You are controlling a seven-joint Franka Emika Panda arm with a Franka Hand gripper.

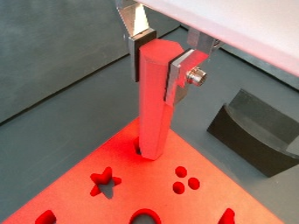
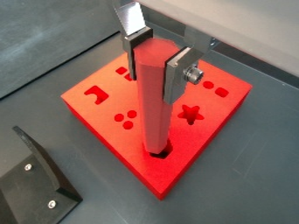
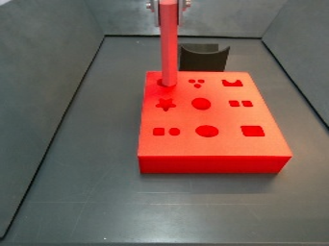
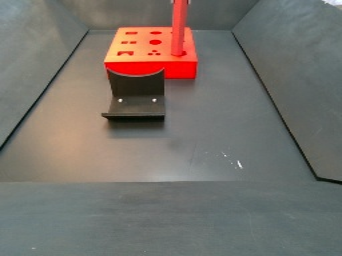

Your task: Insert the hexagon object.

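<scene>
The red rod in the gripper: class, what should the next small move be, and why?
Probably a short, straight push down. The gripper is shut on the upright hexagon object, whose lower end is just over a hole near a corner of the red block, as both wrist views show. All of the rod's length is above the block.

1. Block (image 3: 213,125) lies flat on the floor (image 3: 77,183); the fixture (image 3: 202,56) stands just behind it in a side view.
2. In a side view the fixture (image 4: 135,98) stands on the floor (image 4: 174,150), in front of the block (image 4: 134,50).
3. Rod (image 2: 155,101) stands upright, lower end just above a hole at a block (image 2: 163,171) corner.
4. Gripper (image 2: 159,54) is at the rod's upper end, one finger on each side; seen likewise in both wrist views, rod (image 1: 156,96), gripper (image 1: 163,54).
</scene>
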